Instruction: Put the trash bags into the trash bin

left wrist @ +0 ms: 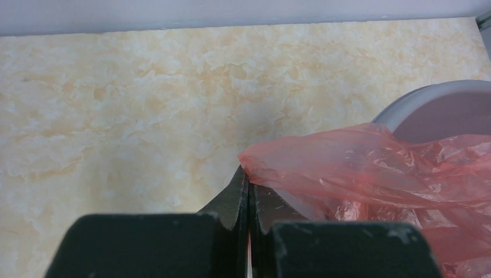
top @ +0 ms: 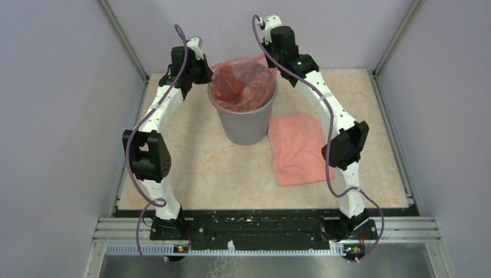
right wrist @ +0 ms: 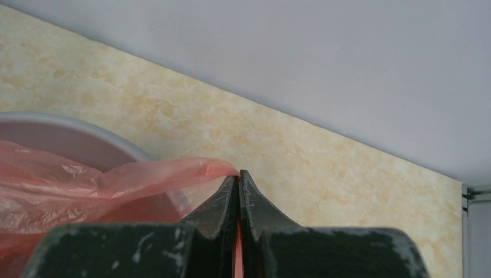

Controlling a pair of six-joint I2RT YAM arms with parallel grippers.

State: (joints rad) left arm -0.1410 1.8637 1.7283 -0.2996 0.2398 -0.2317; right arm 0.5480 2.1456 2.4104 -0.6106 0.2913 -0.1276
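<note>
Desk (top: pixel 191 168): beige marbled top, with pale lavender walls (top: pixel 52 116) on three sides. The left arm (top: pixel 155 116) and right arm (top: pixel 333 113) rise from the near edge and arch inward. Both reach the far centre of the desk, one on each side of the trash bin.

Trash bin (top: pixel 246 124): grey, upright, at the far centre of the desk between the two arms. Its rim also shows in the left wrist view (left wrist: pixel 440 107) and the right wrist view (right wrist: pixel 69 136).

Flat bag (top: pixel 295 150): salmon-pink and folded, lying flat on the desk. It sits just right of the bin, touching or nearly touching the base. No claw is on it, and the right arm's elbow overlaps its right edge in the top view.

Open bag (top: pixel 240 87): crinkly red-orange film sitting in the mouth of the bin. Most of it bunches inside, and the upper edge is stretched across and above the rim. It is pulled out to a point on each side (left wrist: pixel 359 162) (right wrist: pixel 87 179).

Left claw (top: pixel 209 74) (left wrist: pixel 248 179): at the left side of the rim. Its fingers are pressed together on the left edge of the open bag, with the film pinched at the tips and held over the desk just outside the bin.

Right claw (top: pixel 277 62) (right wrist: pixel 237 176): at the far-right side of the rim. Its fingers are also pressed together on the bag's right edge, with a red sliver of film visible between them. The tips are held above rim level, outside the bin.
</note>
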